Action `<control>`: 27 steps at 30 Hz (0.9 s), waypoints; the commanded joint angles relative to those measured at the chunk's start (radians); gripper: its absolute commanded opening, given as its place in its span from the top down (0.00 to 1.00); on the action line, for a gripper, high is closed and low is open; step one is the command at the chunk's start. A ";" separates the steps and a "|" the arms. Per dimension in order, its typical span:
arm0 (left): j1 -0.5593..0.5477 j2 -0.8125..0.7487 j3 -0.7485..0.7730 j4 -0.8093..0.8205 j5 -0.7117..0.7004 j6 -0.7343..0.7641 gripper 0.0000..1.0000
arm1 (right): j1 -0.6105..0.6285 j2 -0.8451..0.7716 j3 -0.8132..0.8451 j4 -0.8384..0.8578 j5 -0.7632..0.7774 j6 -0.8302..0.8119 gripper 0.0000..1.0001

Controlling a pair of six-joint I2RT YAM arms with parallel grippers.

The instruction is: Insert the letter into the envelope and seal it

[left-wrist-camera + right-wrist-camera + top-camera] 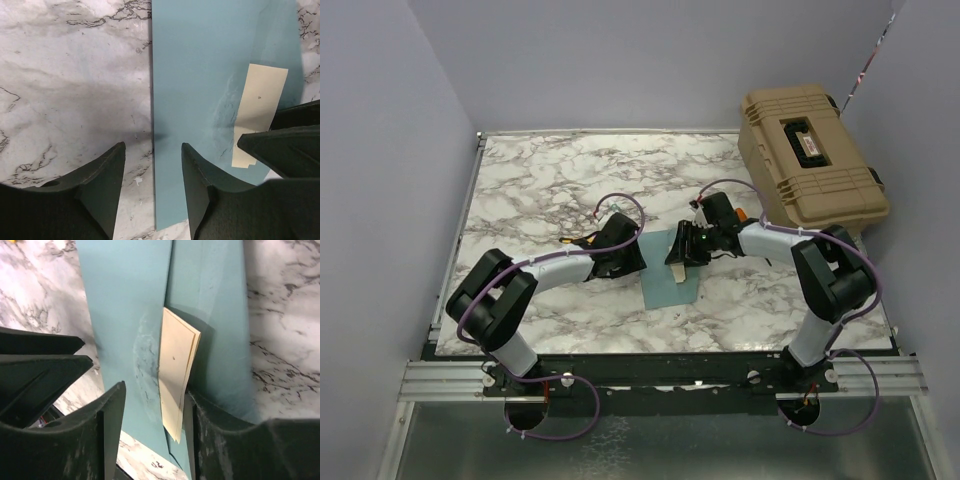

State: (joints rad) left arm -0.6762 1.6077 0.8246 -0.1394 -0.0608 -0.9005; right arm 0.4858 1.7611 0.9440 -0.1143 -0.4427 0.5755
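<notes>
1. Nearest the lens in both wrist views: black fingers (107, 440), mine, two pairs.
2. Marble table (540, 190): largest item, carries everything else.
3. Tan hard case (810, 155): at 2 o'clock on the table, well apart from the work.
4. Envelope (200, 75): teal, flat, mid-table toward 6 o'clock, between my two wrists.
5. Letter (175, 365): cream, lying on the envelope. Its left long side seems tucked under a teal layer and its near end is exposed.
6. Risk: as I judge it, the letter is unheld and only partly entered. A nudge from either finger could drag it back out or buckle it, and sealing now would trap it crooked.
7. Right gripper (152, 405): jaws parted, released. The letter lies between them with its edge against one finger, and nothing is clamped.
8. Left gripper (152, 160): at the envelope's 9 o'clock, jaws parted astride its edge, grasping nothing.
</notes>
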 commanded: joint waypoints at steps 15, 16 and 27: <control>0.007 0.011 0.013 -0.035 -0.014 0.085 0.56 | 0.005 -0.054 0.075 -0.263 0.176 -0.047 0.29; 0.007 0.010 0.017 -0.034 -0.011 0.088 0.56 | 0.005 -0.054 0.082 -0.269 0.176 -0.052 0.28; 0.036 -0.067 -0.020 0.066 0.099 0.096 0.56 | 0.031 -0.120 0.120 -0.318 0.268 -0.104 0.21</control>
State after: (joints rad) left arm -0.6544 1.5967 0.8230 -0.1276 -0.0280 -0.8227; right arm 0.4995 1.6981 1.0447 -0.3885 -0.2749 0.5049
